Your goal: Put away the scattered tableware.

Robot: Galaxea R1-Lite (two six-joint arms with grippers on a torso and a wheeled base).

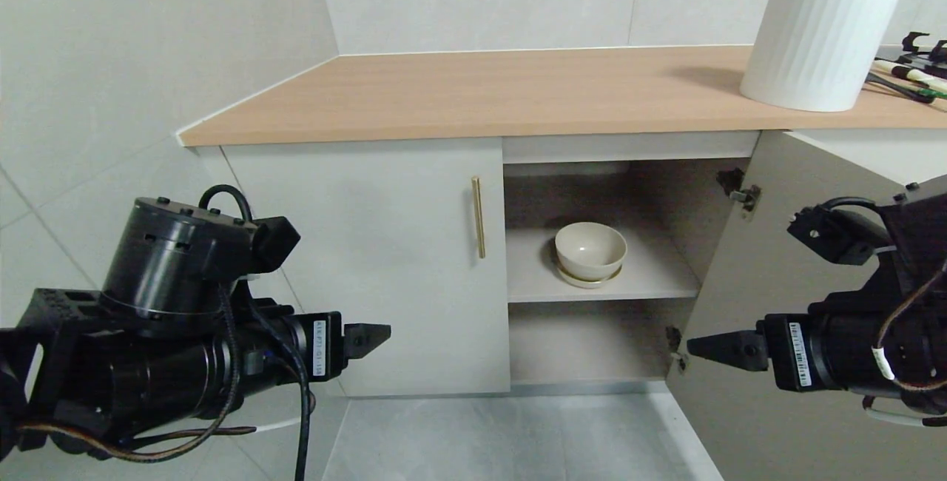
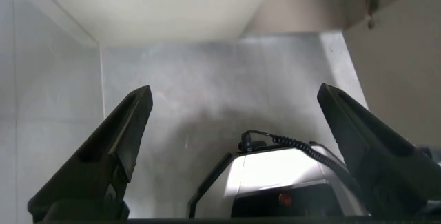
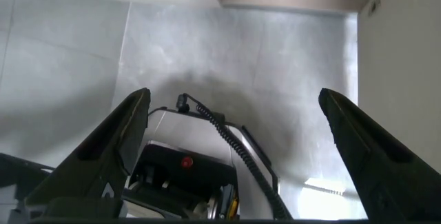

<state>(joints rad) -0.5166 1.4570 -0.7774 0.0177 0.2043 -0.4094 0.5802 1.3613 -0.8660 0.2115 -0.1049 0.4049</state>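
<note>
Low before the cupboard (image 1: 370, 259), the left arm (image 1: 185, 362) and right arm (image 1: 836, 362) hold their jaws wide open, empty. Inside it, the bowl (image 1: 590, 248) sits on a plate (image 1: 588, 281) on the shelf (image 1: 651, 274). Its open door (image 1: 762, 281) is beside the right arm; a bump could slam it and shake the bowl.

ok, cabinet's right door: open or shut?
Open. The pale grey right cabinet door is swung outward, showing the inner shelf with a beige ceramic bowl upright on a small plate. The left door is shut.
</note>
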